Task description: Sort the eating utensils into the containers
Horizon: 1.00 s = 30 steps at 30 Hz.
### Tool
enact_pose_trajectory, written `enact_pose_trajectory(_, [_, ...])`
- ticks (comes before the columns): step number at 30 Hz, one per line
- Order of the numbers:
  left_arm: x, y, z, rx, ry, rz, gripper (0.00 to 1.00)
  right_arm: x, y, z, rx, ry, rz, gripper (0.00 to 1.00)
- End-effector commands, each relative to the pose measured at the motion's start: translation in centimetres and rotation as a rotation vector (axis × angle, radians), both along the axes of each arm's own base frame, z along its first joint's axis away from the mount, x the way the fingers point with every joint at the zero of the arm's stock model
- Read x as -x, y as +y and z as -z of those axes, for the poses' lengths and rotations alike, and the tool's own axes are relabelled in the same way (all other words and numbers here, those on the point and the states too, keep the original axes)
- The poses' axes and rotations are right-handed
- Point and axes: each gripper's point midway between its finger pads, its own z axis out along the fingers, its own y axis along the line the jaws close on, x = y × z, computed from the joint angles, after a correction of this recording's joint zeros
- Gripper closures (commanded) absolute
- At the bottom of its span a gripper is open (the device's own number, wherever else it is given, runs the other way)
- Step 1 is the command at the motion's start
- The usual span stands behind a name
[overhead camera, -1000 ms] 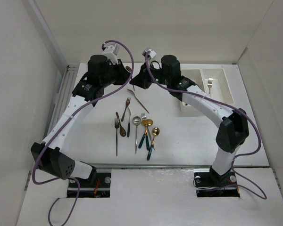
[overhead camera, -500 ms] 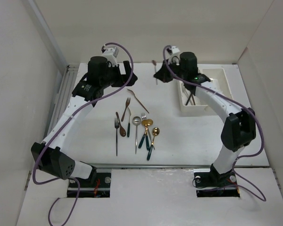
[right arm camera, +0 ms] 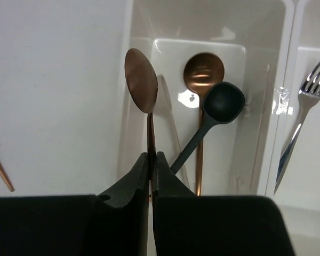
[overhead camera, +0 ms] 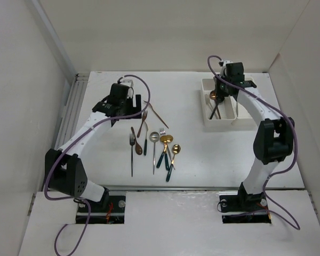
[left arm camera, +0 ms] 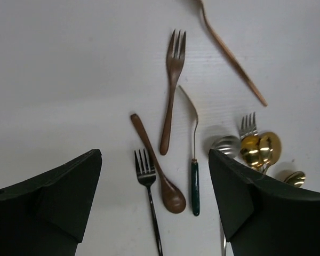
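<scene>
My right gripper (right arm camera: 151,156) (overhead camera: 224,90) is shut on the thin handle of a copper spoon (right arm camera: 141,74), which hangs over the left wall of the white containers (right arm camera: 288,64) (overhead camera: 218,127). The left compartment holds another copper spoon (right arm camera: 204,72) and a black spoon (right arm camera: 224,101). A silver fork (right arm camera: 308,90) lies in the right compartment. My left gripper (left arm camera: 154,154) (overhead camera: 128,108) is open with nothing in it, above the loose eating utensils (overhead camera: 152,143). Under it lie a brown wooden spoon (left arm camera: 162,176), a black fork (left arm camera: 146,170) and a green-handled piece (left arm camera: 194,178).
A wooden fork (left arm camera: 170,90) and a slim copper utensil (left arm camera: 232,58) lie further out. A silver spoon (left arm camera: 226,144), a silver fork (left arm camera: 249,125) and gold spoons (left arm camera: 261,149) crowd at the right of the pile. White walls (overhead camera: 42,80) enclose the table.
The two grippers met at the back middle; my left one opened and drew back over the pile. My right arm swung right with the copper spoon to the containers.
</scene>
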Motion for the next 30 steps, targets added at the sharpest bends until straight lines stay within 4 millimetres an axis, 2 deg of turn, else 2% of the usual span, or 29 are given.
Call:
enact_pose_trajectory(1, [0.9,1.3,1.8,-0.046,0.041,-0.026,0.22,-0.2,-1.2,2.6,0.032,0.085,0.058,0.99])
enact_pose_trajectory(3, [1.3,1.2,2.6,-0.04,0.064,-0.025,0.27,0.1,-1.7,3.2,0.046,0.116,0.09,0.98])
enact_pose_trajectory(4, [2.2,1.5,3.7,-0.058,0.114,-0.025,0.29,0.1,-2.0,3.2,0.051,0.115,0.109,0.95])
enact_pose_trajectory(5, [2.7,1.8,4.1,-0.048,0.144,-0.041,0.31,0.2,-2.4,3.5,0.067,0.122,0.125,0.92])
enact_pose_trajectory(8, [5.5,2.1,6.2,-0.047,0.276,-0.06,0.34,0.5,-2.5,4.0,0.088,0.13,0.107,0.64])
enact_pose_trajectory(10, [6.9,2.4,8.0,-0.058,0.33,-0.055,0.35,0.9,-2.6,4.2,0.098,0.148,0.099,0.5])
enact_pose_trajectory(11, [7.3,2.5,8.5,-0.064,0.344,-0.055,0.35,0.7,-2.6,3.4,0.101,0.128,0.094,0.47])
enact_pose_trajectory(13, [7.4,2.3,8.7,-0.06,0.367,-0.048,0.37,0.7,-2.6,2.8,0.099,0.115,0.094,0.43])
enact_pose_trajectory(15, [8.5,2.0,9.3,-0.051,0.441,-0.039,0.37,0.9,-2.8,1.4,0.1,0.084,0.102,0.41])
enact_pose_trajectory(18, [11.2,2.0,10.6,-0.049,0.552,-0.048,0.39,1.1,-2.8,-0.9,0.091,0.038,0.104,0.4])
enact_pose_trajectory(19, [12.4,2.0,11.6,-0.073,0.583,-0.054,0.39,1.2,-2.8,-1.5,0.089,0.024,0.105,0.4])
enact_pose_trajectory(20, [12.7,2.2,11.9,-0.081,0.592,-0.07,0.39,1.4,-2.9,-2.1,0.086,0.01,0.106,0.4])
enact_pose_trajectory(22, [12.6,1.3,12.5,-0.052,0.607,-0.052,0.39,2.0,-2.9,-3.7,0.081,-0.021,0.107,0.4])
enact_pose_trajectory(23, [12.9,1.1,13.2,-0.065,0.632,-0.046,0.41,2.4,-3.0,-3.7,0.081,-0.021,0.107,0.4])
enact_pose_trajectory(24, [12.3,0.8,13.1,-0.06,0.62,-0.045,0.42,2.9,-3.0,-4.3,0.078,-0.033,0.107,0.4])
enact_pose_trajectory(25, [12.4,0.8,13.4,-0.076,0.626,-0.042,0.47,2.9,-3.0,-5.1,0.074,-0.056,0.108,0.4])
enact_pose_trajectory(27, [12.1,1.0,13.9,-0.096,0.637,-0.051,0.51,3.6,-2.9,-5.1,0.068,-0.054,0.1,0.4])
enact_pose_trajectory(28, [12.2,1.0,14.2,-0.101,0.647,-0.052,0.51,3.7,-3.0,-6.3,0.062,-0.087,0.101,0.4])
enact_pose_trajectory(30, [12.1,1.4,14.6,-0.111,0.658,-0.066,0.58,4.3,-3.0,-6.6,0.061,-0.091,0.101,0.4])
